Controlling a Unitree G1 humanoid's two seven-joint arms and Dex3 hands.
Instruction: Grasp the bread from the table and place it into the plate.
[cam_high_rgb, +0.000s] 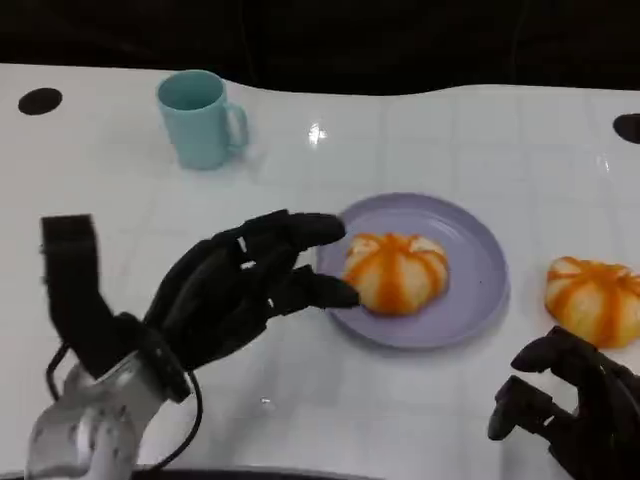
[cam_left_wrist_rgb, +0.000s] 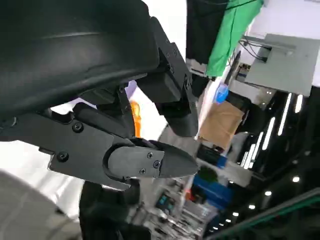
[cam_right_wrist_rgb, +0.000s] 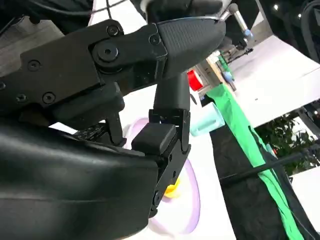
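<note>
A lilac plate (cam_high_rgb: 478, 262) lies at the table's middle with an orange-and-cream striped bread (cam_high_rgb: 396, 271) resting on it. A second striped bread (cam_high_rgb: 593, 299) sits on the table to the right of the plate. My left hand (cam_high_rgb: 240, 290) hovers just left of the plate, fingers spread, their tips near the bread on the plate and holding nothing. My right hand (cam_high_rgb: 568, 402) is at the lower right, just in front of the second bread, fingers apart and empty. The left wrist view shows a sliver of bread (cam_left_wrist_rgb: 135, 118) past my fingers (cam_left_wrist_rgb: 150, 162). The right wrist view shows the plate (cam_right_wrist_rgb: 187, 195).
A light blue mug (cam_high_rgb: 203, 118) stands at the back left of the white table (cam_high_rgb: 330, 410). Black round marks (cam_high_rgb: 40, 100) sit at the table's far left and far right edges. Green cloth (cam_right_wrist_rgb: 240, 125) and room clutter lie beyond the table.
</note>
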